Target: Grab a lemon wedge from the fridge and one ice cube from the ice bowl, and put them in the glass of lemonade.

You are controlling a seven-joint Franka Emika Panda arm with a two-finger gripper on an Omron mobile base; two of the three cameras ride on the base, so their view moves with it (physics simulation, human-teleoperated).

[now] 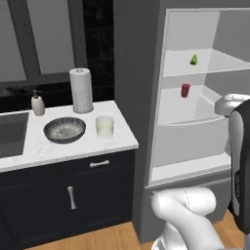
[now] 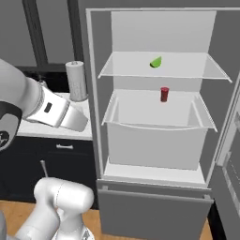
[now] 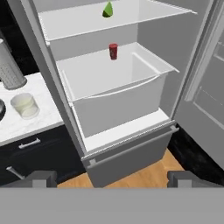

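Note:
The fridge (image 1: 141,97) (image 2: 96,117) stands open, with pale shelves inside. The lemon wedge (image 1: 194,59) (image 2: 156,62) (image 3: 107,9), small and yellow-green, lies on the upper shelf. On the white counter to the left, the glass of lemonade (image 1: 104,126) (image 3: 25,105) stands beside the speckled ice bowl (image 1: 64,130). My gripper (image 3: 113,179) is open and holds nothing. It hangs well back from the fridge, facing the lower shelves.
A small red object (image 1: 185,90) (image 2: 164,94) (image 3: 113,51) stands on the lower shelf below the wedge. The fridge door (image 3: 205,109) hangs open at the right. A paper-towel roll (image 1: 81,90), soap bottle (image 1: 37,104) and sink (image 1: 10,134) share the counter above navy cabinets (image 1: 73,195).

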